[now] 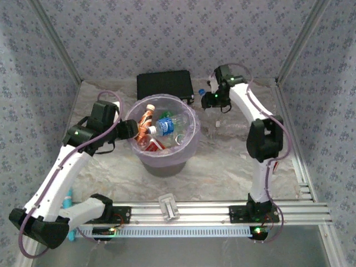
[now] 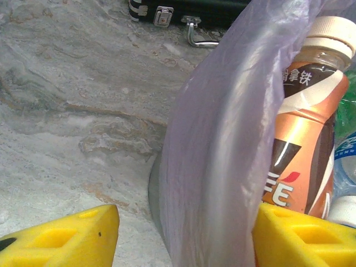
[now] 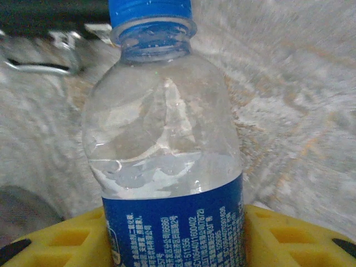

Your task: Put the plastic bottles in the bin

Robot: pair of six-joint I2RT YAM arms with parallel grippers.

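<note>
Left arm: elbow folded back low at the near-left corner, forearm running up and away to the bin, wrist turned in toward it. The left gripper (image 1: 131, 131) sits at the left rim of the bin (image 1: 191, 146), jaws apart and straddling the wall. One yellow finger (image 2: 61, 240) is outside with a visible gap to the lavender bag (image 2: 222, 139), the other is inside by the liner, and nothing is held. Just inside the rim stands an orange coffee bottle (image 2: 303, 139) with a cream cap, close to the inner finger. Next to it are a clear blue-labelled bottle (image 1: 164, 127) and a green bottle (image 1: 166, 115), with more piled under them. The bin is mid-table, black case (image 1: 165, 86) right behind it. A white clip block (image 1: 168, 206) lies on the near rail between the bases. Right arm: first link runs straight away from its base to the elbow, forearm reaches on and inward, right gripper (image 1: 209, 99) by the case's right end. Its fingers are closed on a blue-capped bottle (image 3: 167, 139), clear with a blue label, pads tight on both sides of the label, cap pointing away from the wrist. It's off the table (image 1: 222, 167).
</note>
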